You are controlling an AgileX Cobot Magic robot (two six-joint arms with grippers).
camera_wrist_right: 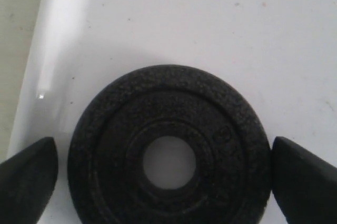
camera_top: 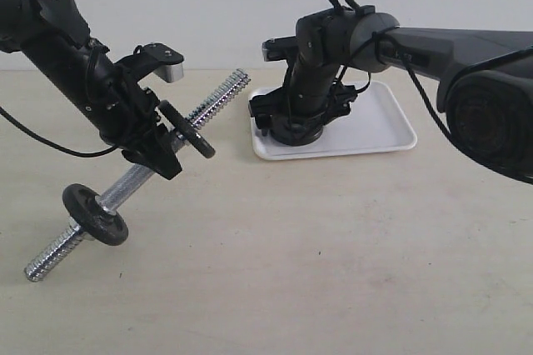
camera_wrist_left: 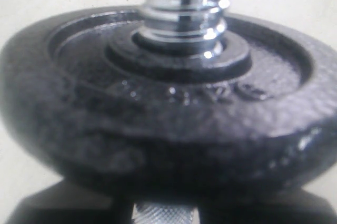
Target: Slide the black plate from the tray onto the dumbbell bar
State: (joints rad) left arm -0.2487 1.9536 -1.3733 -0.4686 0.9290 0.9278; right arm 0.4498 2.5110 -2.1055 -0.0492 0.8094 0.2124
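A black plate point(camera_wrist_right: 168, 95) lies flat on the white tray point(camera_wrist_right: 210, 24), at the tray's left end point(camera_top: 379, 122) in the exterior view. My right gripper point(camera_top: 298, 126) reaches down over it, open, with one finger point(camera_wrist_right: 29, 182) on each side of its rim and a thin gap on one side. My left gripper point(camera_top: 162, 151) is shut on the middle of the dumbbell bar point(camera_top: 221, 95) and holds it tilted, far end up. Two more black plates sit on the bar: one point(camera_top: 187, 130) just past the left fingers, filling the left wrist view point(camera_wrist_left: 158, 119), one point(camera_top: 96, 215) near the low end.
The bar's low threaded end point(camera_top: 46, 262) rests near the beige tabletop point(camera_top: 333, 255). The tray's right half holds nothing. A black cable point(camera_top: 42, 142) trails from the left arm across the table.
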